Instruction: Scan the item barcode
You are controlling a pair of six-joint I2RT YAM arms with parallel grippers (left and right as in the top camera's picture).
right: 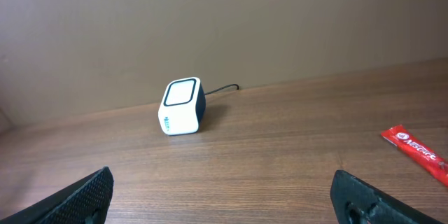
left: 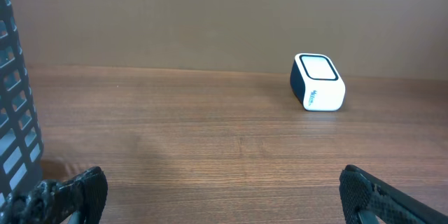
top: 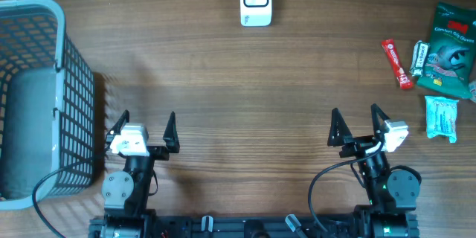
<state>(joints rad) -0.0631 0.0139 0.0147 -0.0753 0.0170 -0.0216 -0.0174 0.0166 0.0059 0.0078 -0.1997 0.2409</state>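
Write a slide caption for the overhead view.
Left gripper and right gripper open at the near edge; white barcode scanner opposite, green packet far right, mesh basket left.

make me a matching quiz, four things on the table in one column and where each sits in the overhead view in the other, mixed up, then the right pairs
Column one
1. scanner
2. basket
3. red sachet
4. green packet

Column two (places in the overhead view)
A. far left, running off the view's edge
B. top centre
C. far right edge, upper part
D. right side, a thin strip lying slanted

Pairs: 1-B, 2-A, 3-D, 4-C
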